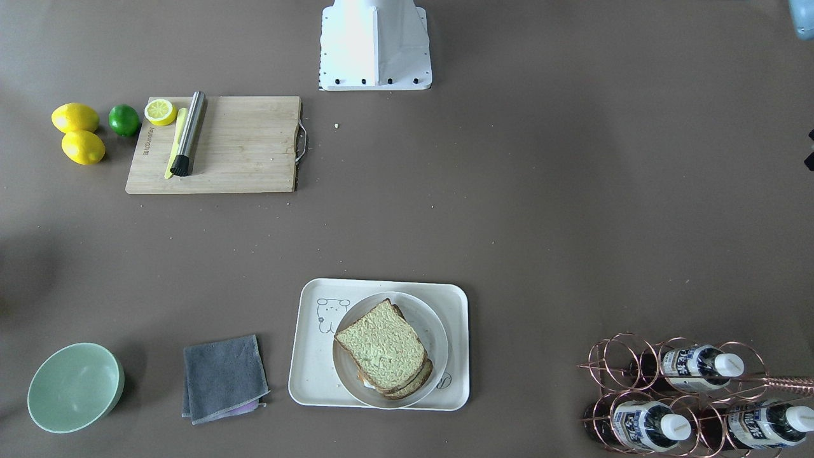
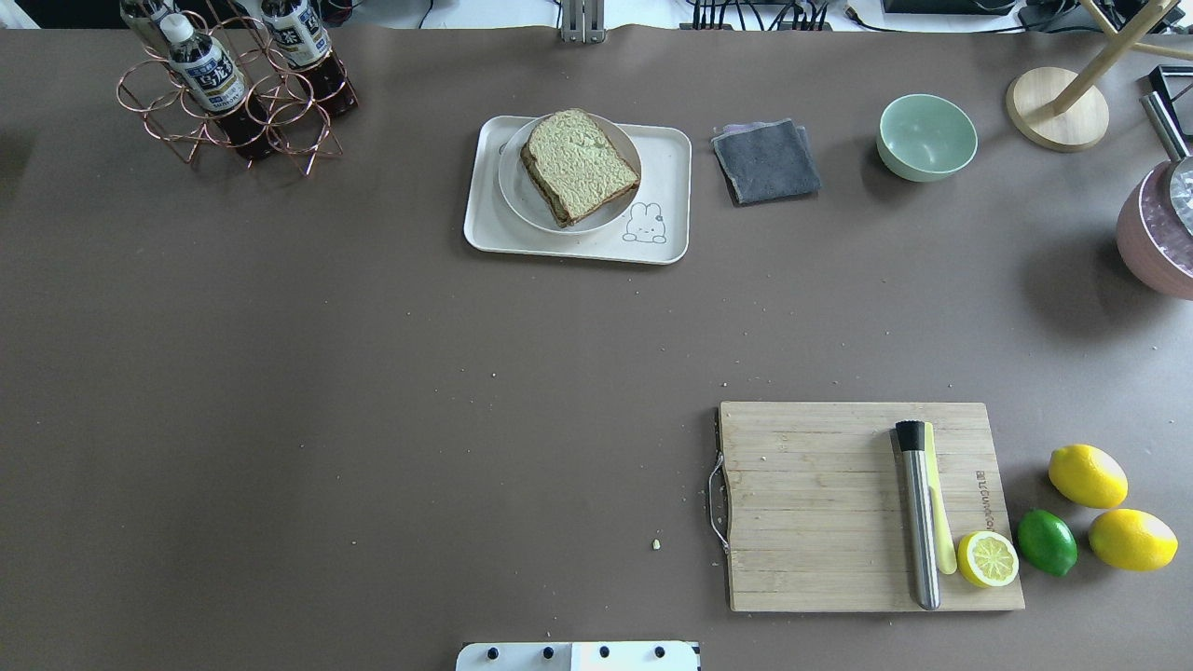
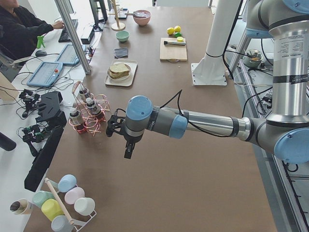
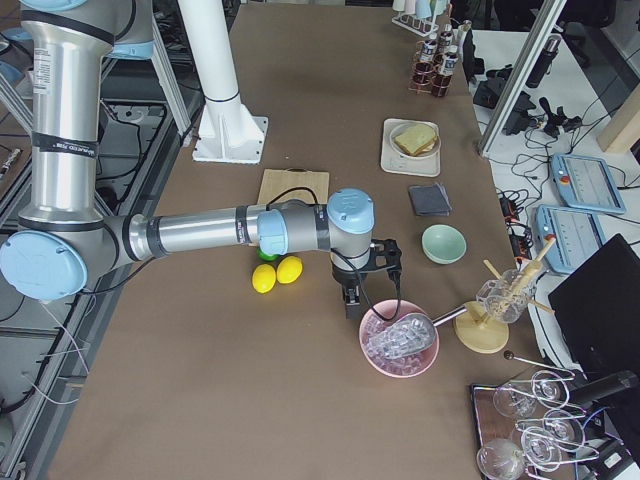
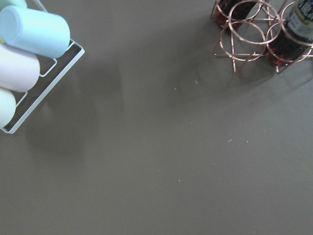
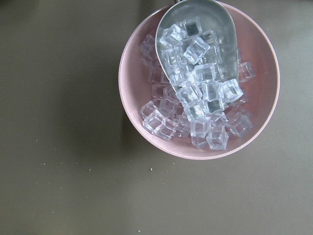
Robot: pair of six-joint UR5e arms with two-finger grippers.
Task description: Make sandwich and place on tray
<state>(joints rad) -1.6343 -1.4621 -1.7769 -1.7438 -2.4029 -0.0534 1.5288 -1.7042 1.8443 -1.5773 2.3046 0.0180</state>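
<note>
The sandwich, stacked brown-crusted bread slices with a greenish-tan top face, lies on a round white plate. The plate stands on the cream tray at the table's far middle, also seen from overhead. The filling is mostly hidden. My left gripper hangs over bare table beside the bottle rack, far from the tray. My right gripper hangs next to the pink ice bowl. Both show only in the side views, and they are open.
A wooden cutting board holds a metal-handled tool and a lemon half; two lemons and a lime lie beside it. A grey cloth, green bowl, copper bottle rack, pink ice bowl and cup rack stand around.
</note>
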